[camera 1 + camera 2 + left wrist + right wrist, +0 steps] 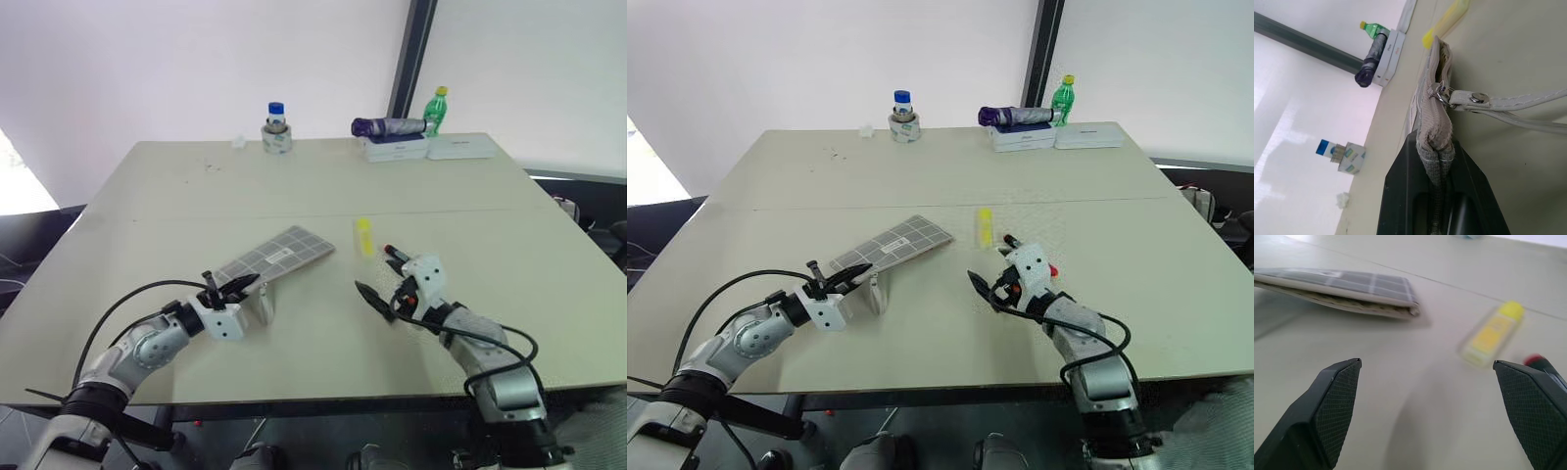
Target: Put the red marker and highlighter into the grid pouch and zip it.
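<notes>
Grid pouch (276, 256): flat grey fabric; highlighter (364, 236): stubby yellow plastic.

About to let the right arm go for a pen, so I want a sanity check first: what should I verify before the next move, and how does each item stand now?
1. Left gripper clamped on the grid pouch end: ok.
2. Right gripper open, nothing in it: ok.
3. Highlighter free on the table: ok.
4. Red marker reachable, beside a right finger: ok.
5. Pouch mouth unzipped wide enough: cannot tell.
6. Pens already inside the pouch: not ok.
</notes>
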Robot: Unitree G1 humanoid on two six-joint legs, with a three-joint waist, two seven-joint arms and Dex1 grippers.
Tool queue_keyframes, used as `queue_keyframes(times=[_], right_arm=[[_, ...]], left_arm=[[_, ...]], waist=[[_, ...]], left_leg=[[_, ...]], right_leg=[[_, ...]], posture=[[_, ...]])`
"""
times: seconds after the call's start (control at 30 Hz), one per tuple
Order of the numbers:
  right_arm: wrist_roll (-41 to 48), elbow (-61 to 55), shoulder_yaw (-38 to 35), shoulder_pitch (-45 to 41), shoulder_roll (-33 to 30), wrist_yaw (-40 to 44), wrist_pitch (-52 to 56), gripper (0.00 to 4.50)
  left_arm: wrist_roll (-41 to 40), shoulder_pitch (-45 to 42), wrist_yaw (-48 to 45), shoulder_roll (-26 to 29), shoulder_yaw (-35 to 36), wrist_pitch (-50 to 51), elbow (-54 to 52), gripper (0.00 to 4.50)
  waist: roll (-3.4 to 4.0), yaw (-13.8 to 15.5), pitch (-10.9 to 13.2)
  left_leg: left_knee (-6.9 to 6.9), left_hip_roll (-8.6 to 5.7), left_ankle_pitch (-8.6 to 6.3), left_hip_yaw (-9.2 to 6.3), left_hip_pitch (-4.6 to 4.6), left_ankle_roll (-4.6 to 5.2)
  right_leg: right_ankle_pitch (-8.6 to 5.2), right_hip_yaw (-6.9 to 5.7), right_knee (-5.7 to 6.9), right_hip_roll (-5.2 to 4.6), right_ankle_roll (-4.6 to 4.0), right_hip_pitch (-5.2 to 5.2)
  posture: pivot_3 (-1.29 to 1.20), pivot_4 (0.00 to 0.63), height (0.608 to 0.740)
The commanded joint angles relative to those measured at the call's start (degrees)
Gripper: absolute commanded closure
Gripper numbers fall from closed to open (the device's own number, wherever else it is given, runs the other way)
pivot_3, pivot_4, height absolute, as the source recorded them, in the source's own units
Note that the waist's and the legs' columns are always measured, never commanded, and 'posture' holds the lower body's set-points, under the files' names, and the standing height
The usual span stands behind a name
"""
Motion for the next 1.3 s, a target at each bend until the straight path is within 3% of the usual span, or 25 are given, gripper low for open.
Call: queue_keyframes(times=[0.03,0.23,0.87,1.2,1.3], right_arm=[[0.6,-3.7,-1.3,-1.1,1.5,-3.5,1.2,0.03],[-3.3,4.1,1.5,-6.1,3.7,-8.5,1.3,0.03],[-5.5,30.8,3.2,-22.3,6.0,-8.9,-1.9,0.03],[-8.0,44.1,2.6,-29.4,9.1,-13.8,-5.2,0.03],[-7.1,46.6,1.4,-30.5,9.9,-14.6,-5.5,0.84]], left_arm=[[1.4,-0.8,0.9,0.8,-0.1,0.0,1.8,4.5],[1.3,-1.1,1.2,0.7,-0.1,-0.3,2.7,4.5],[1.1,0.8,1.8,1.2,0.1,0.9,-0.1,4.5],[1.0,0.6,1.2,0.5,-0.3,1.5,-0.9,4.5],[0.8,0.6,0.8,0.5,-0.2,1.7,-1.3,4.5]], waist=[[0.0,0.0,0.0],[0.0,-0.1,0.0],[0.01,-0.3,0.0],[0.0,-0.4,0.0],[0.0,-0.4,0.0]], left_leg=[[0.0,0.0,0.0,-0.01,0.0,0.0],[0.01,-0.02,0.01,0.0,0.0,0.0],[-0.01,-0.03,0.08,0.09,-0.01,-0.1],[-0.02,-0.02,0.25,0.12,-0.01,-0.39],[-0.02,-0.02,0.25,0.12,0.0,-0.39]], right_leg=[[0.0,0.0,0.01,0.0,0.0,0.0],[0.0,0.0,0.02,0.01,0.0,0.01],[0.0,0.01,0.03,0.05,0.01,-0.04],[0.0,0.02,0.05,0.05,0.01,-0.06],[0.0,0.02,0.06,0.05,0.01,-0.04]], posture=[[0.0,0.15,0.74],[0.0,0.15,0.74],[0.0,0.15,0.74],[0.0,0.15,0.74],[0.0,0.15,0.74]])
